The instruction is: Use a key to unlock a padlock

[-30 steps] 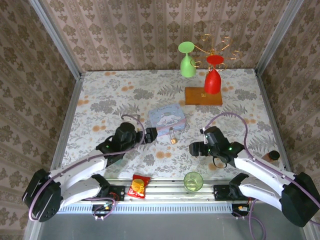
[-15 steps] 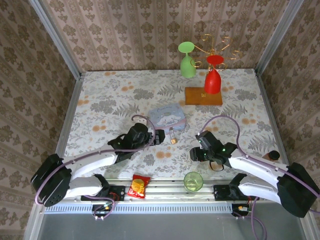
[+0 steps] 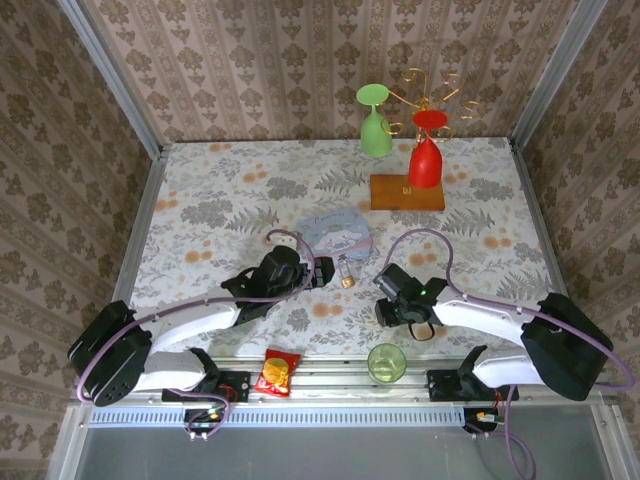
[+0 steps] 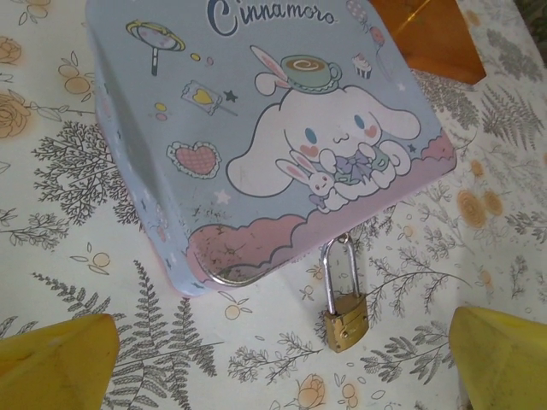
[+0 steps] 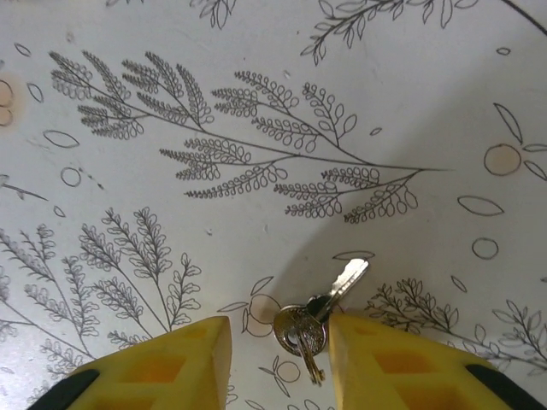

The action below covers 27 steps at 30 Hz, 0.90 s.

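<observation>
The tiny brass padlock lies on the floral table, its thin silvery shackle hooked through the front edge of the pale blue cartoon tin. My left gripper is open just in front of it, a yellow finger wide on each side, touching nothing. From above, the padlock sits between the two arms, with the left gripper right beside it. A small silver key bunch lies flat on the table between the fingers of my right gripper. That gripper is closing, and its right finger is close against the keys.
A green cup and a red snack packet sit at the near edge. At the back, a green glass and a red glass hang on a wire stand with a wooden base. A small dark object lies far right.
My left gripper has moved right to just beside the padlock. My right gripper has moved down and settled low over the keys.
</observation>
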Motion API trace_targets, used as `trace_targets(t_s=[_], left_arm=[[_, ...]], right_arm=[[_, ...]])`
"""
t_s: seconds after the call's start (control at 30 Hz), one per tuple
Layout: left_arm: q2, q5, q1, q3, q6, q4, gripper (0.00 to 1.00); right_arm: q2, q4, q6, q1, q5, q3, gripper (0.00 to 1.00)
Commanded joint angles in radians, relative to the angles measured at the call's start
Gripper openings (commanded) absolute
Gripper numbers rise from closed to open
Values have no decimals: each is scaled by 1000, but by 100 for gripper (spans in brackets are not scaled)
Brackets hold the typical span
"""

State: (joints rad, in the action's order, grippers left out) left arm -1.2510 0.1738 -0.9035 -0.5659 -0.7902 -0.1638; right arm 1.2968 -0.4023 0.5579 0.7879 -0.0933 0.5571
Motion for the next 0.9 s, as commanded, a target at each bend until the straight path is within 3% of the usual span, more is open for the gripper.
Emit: trace_targets(t_s=[0.0,0.17,0.4,0.63,0.73,0.8,0.87], left_arm=[[0,7,-8,19,-19,-42,100],[14,12,-7,48,-24,-79,100],[77,7,-15,68,-11,-107,100],[102,-65,-47,61,-41,-167,100],[129,-41,-84,66,-94,-186,100],[152,-9,-102,73,-190,-163,100],[160,-35,-102,105,-299,-241,100]], right_arm=[[37,-128,47,60,-153,51,35],[82,-156,68,82,-188,73,26],[44,-78,12,71,-200,75,1],[-141,-94,-147,23,-164,102,0],[-262,-74,-228,-35,-20,102,0],[-317,-78,-244,-91,61,115,0],[-341,-79,-255,-134,149,133,0]])
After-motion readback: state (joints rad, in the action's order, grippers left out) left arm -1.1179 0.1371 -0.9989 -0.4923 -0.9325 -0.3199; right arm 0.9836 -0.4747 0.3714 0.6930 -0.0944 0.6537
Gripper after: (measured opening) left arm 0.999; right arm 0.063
